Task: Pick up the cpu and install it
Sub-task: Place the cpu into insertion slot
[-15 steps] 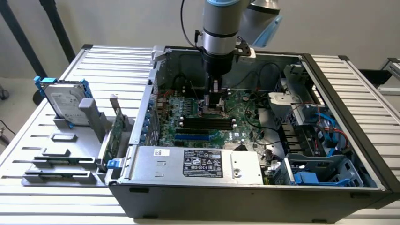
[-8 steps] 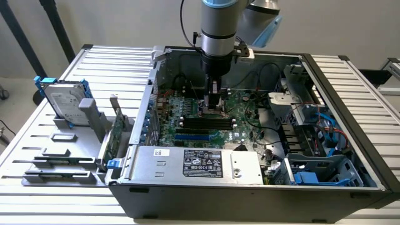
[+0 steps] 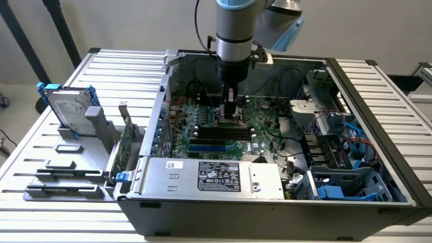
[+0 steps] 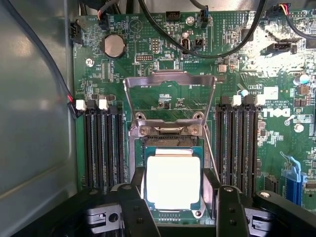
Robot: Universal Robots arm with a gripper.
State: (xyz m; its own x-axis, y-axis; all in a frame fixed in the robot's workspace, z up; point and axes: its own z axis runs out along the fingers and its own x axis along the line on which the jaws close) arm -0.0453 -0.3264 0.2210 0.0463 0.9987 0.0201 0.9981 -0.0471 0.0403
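The cpu (image 4: 173,180), a small square chip with a pale silver top, is held just above the motherboard socket (image 4: 170,129). The socket's metal load plate (image 4: 170,79) is swung up and open. My gripper (image 4: 175,186) is straight over the chip, and its black fingers (image 4: 137,207) press against two opposite sides of it, shut on the cpu. In the exterior view the gripper (image 3: 229,117) reaches down inside the open computer case (image 3: 378,167) to the green motherboard (image 3: 202,131), near the middle of the board.
Black memory slots (image 4: 103,148) flank the socket on both sides. Black cables (image 4: 217,49) loop over the board beyond it. A grey power supply box (image 3: 216,177) fills the near side of the case. A hard drive (image 3: 68,109) with blue rails stands outside, at the exterior view's left.
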